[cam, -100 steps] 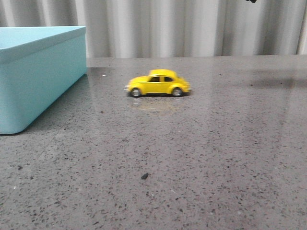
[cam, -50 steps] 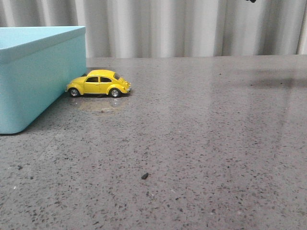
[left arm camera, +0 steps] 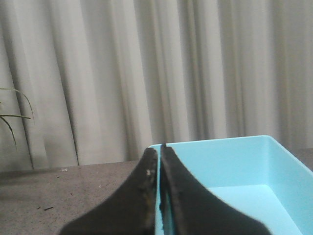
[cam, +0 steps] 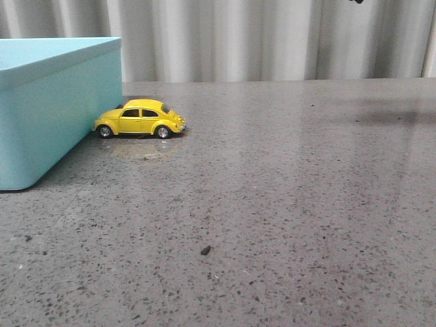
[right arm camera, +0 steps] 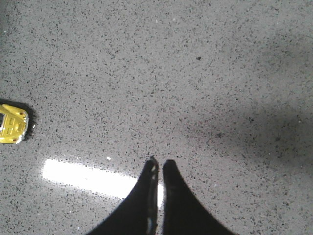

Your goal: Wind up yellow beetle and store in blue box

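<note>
The yellow beetle (cam: 139,118) sits nose against the blue box (cam: 54,102) on the bench (cam: 286,204), no lettering legible; both pincers, left (left arm camera: 159,152) and right (right arm camera: 160,165), are pressed together, empty.

both your grippers are closed and hold nothing.
left gripper (left arm camera: 159,152) has fingers pressed together; right gripper (right arm camera: 160,165) fingers touch.

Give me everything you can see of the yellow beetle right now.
The yellow beetle is a small, glossy toy car with dark windows, silver hubcaps and pale bumpers; it looks like painted metal or hard plastic. It stands upright on all wheels on the speckled grey table, side-on to the front camera, one end at or against the right side of the blue box; contact cannot be confirmed. No gripper touches it. The right wrist view catches only one end of it.
</note>
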Robot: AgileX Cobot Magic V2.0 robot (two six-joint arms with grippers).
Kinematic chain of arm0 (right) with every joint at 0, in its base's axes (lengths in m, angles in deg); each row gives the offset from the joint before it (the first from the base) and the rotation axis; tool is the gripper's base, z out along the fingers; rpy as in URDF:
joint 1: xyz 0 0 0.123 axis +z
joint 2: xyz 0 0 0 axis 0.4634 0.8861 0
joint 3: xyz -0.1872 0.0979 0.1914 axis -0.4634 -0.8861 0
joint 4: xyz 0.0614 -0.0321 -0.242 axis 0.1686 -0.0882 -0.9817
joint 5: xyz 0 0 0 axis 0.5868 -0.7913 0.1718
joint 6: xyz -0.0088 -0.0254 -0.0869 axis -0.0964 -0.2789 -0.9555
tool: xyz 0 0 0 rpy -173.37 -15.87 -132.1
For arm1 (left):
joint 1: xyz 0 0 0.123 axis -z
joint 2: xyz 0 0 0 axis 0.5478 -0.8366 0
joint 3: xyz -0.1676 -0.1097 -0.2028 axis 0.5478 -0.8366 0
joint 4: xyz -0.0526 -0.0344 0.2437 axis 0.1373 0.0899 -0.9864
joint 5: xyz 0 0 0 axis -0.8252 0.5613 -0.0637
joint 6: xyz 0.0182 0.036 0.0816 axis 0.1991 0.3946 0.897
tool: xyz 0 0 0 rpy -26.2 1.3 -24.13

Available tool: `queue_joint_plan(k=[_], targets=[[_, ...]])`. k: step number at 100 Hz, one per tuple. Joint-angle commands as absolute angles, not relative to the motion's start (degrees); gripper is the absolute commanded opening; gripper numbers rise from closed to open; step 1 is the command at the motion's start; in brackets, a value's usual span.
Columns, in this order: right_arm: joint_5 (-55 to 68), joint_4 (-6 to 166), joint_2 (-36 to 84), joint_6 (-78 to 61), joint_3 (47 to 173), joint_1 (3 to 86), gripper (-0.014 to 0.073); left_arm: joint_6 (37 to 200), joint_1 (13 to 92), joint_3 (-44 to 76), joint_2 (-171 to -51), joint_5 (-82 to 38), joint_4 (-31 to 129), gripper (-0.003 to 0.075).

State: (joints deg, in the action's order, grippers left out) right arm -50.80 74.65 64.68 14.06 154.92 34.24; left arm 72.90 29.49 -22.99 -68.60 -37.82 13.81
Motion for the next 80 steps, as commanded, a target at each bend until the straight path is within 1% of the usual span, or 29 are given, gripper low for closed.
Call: queue_joint_plan(k=[1,18,49,80], targets=[[-48.28,75.17,62.04,13.49,156.66,34.21,-0.0061,72.28,29.75,-18.59,-70.71,-39.11,14.04,-0.0021],[-47.14,75.17,62.04,12.99,156.66,34.21,-0.0061,72.28,32.42,-10.94,-76.17,-31.57,14.04,-0.0021],[-42.84,75.17,60.44,11.28,156.66,34.21,-0.0061,72.28,37.73,0.37,-89.73,-27.64,14.04,-0.0021],[-37.45,75.17,55.4,10.84,156.66,34.21,-0.0061,72.28,42.52,12.85,-104.07,-19.99,14.04,-0.0021]])
